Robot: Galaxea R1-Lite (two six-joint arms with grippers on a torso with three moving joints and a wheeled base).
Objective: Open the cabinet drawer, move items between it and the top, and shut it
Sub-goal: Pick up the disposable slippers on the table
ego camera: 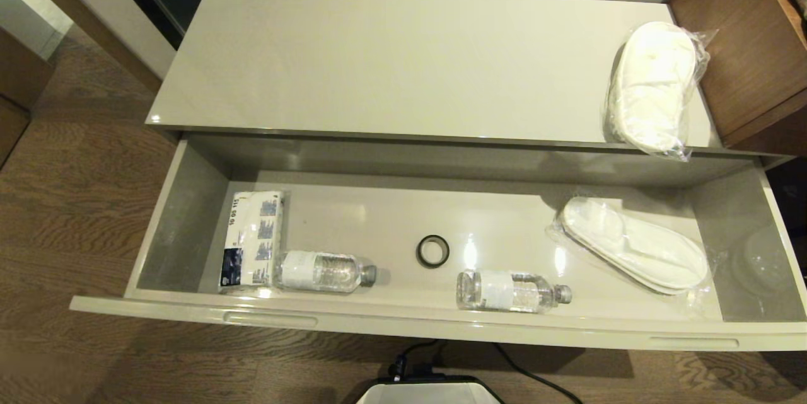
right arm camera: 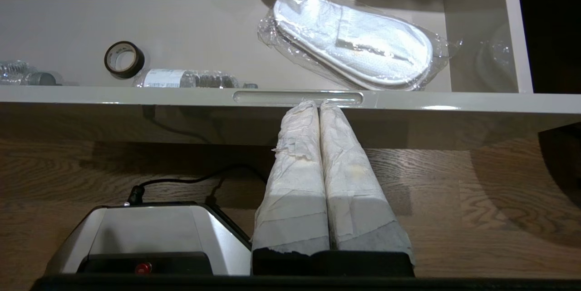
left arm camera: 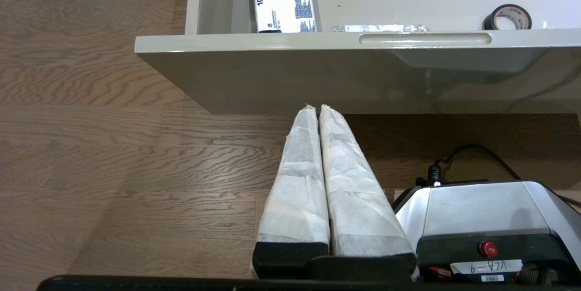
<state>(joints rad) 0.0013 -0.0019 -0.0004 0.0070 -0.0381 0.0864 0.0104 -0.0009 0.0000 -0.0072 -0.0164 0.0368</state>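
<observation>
Drawer pulled out with both arms parked low in front of it, pincers closed on nothing.

Head view: the cabinet drawer (ego camera: pixel 435 322) stands open below the top (ego camera: pixel 378 63); one wrapped slipper pair (ego camera: pixel 652 86) lies at the top's right end, beside the brown wooden unit (ego camera: pixel 737 45). Inside the drawer, a tissue pack (ego camera: pixel 252 240) lies at the left end with a water bottle (ego camera: pixel 325 271) touching it, a black ring (ego camera: pixel 432 251) sits mid-floor, a second bottle (ego camera: pixel 510 290) lies right of the ring near the front panel, and another slipper pair (ego camera: pixel 633 246) lies towards the right end.

Left wrist view: the left gripper (left arm camera: pixel 317 108) hangs below the drawer's front panel, fingers pressed together, empty, over the wooden floor (left arm camera: pixel 113 145).

Right wrist view: the right gripper (right arm camera: pixel 316 102) has its closed, empty tips just under the right handle slot (right arm camera: pixel 297 97).
</observation>
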